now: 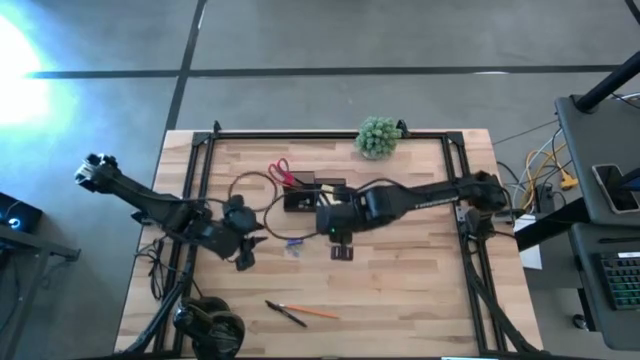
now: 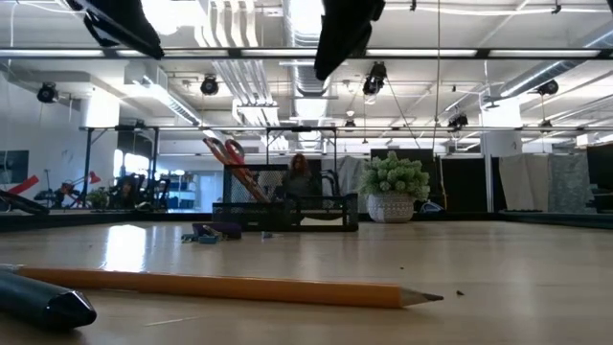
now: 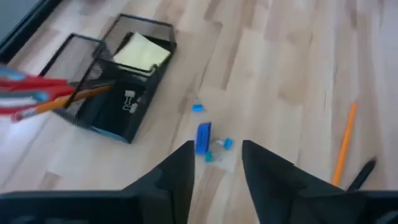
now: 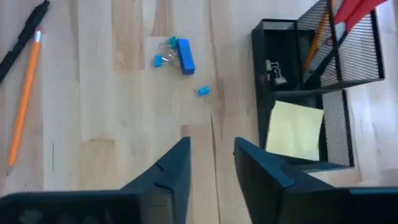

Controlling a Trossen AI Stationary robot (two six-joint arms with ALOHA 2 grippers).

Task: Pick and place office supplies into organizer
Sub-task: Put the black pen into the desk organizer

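Pad, scissors already in organizer (image 4: 311,93); both grippers, left (image 3: 216,163) and right (image 4: 211,163), parted, empty; next: left descends onto blue item (image 3: 204,138)

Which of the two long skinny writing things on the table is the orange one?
The orange pencil is; it lies on the wood touching the black pen, which is dark all over and shorter.
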